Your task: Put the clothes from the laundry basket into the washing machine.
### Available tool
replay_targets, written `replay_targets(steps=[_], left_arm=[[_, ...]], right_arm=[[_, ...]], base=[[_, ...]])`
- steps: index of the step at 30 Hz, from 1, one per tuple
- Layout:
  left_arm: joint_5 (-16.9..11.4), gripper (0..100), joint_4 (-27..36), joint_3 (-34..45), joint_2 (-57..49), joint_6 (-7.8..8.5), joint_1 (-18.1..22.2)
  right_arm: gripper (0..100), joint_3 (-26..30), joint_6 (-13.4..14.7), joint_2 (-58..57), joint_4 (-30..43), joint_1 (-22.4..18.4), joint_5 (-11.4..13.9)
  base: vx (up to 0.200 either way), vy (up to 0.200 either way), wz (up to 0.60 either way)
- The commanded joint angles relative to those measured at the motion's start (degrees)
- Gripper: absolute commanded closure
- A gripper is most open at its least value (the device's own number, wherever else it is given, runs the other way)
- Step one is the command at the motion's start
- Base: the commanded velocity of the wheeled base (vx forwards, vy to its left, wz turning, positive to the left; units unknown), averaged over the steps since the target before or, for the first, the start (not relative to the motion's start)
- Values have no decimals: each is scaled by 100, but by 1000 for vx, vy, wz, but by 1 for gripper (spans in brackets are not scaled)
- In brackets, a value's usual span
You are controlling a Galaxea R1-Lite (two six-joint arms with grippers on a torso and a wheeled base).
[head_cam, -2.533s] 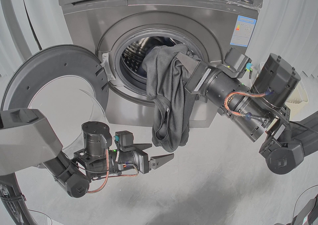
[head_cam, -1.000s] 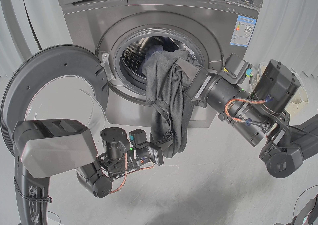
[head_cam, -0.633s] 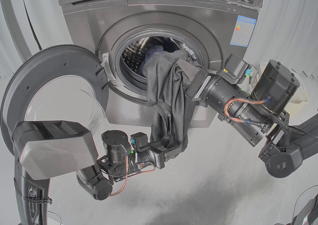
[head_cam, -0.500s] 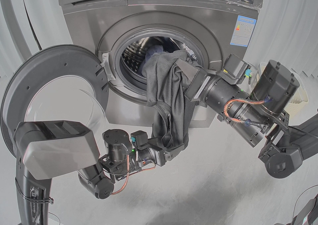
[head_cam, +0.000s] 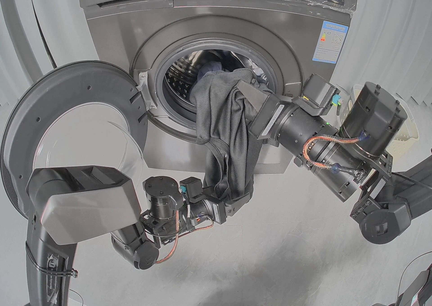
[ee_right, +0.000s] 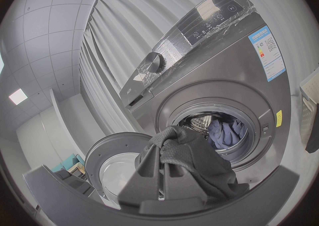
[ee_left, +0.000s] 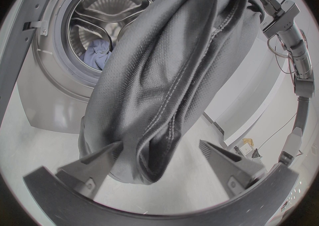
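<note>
A dark grey garment (head_cam: 227, 136) hangs in front of the washing machine's (head_cam: 216, 28) round opening, held by its top end. My right gripper (head_cam: 246, 92) is shut on that top end, just outside the drum; its shut fingers (ee_right: 151, 173) pinch the garment (ee_right: 196, 160). My left gripper (head_cam: 230, 197) is low, at the garment's hanging hem. It stands open, with the hem (ee_left: 146, 157) between one finger (ee_left: 96, 163) and the other, wide apart. Blue clothes (head_cam: 209, 68) lie inside the drum.
The machine's door (head_cam: 76, 109) is swung open to the left, close above my left arm. A white laundry basket (head_cam: 405, 131) stands on the floor at the right, behind my right arm. Bare grey floor lies in front of the machine.
My left arm has moved right and slightly down, bringing its open fingers around the garment's hem. The right gripper with the garment has sunk slightly.
</note>
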Motion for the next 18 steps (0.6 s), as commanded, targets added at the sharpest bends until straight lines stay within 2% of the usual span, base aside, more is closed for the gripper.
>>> replay_targets(steps=[1,5,11,15,16,18], left_arm=[[3,100,-37,-74,54,-1,1],[152,100,-99,-109,71,7,1],[161,100,-266,128,-43,51,-35],[161,100,-362,418,-306,174,-35],[134,100,-415,770,-553,280,-43],[90,100,-415,1077,-825,385,-43]], right_arm=[[100,-1,-36,1,-2,6,0],[100,8,-72,1,-2,-3,0],[100,16,-72,1,-2,-82,0],[100,16,-72,1,-2,-144,0],[100,43,-80,-7,-2,-232,0],[100,43,-89,-7,-2,-311,0]], base=[[0,0,0],[0,0,0],[0,0,0],[0,0,0],[0,0,0],[0,0,0]])
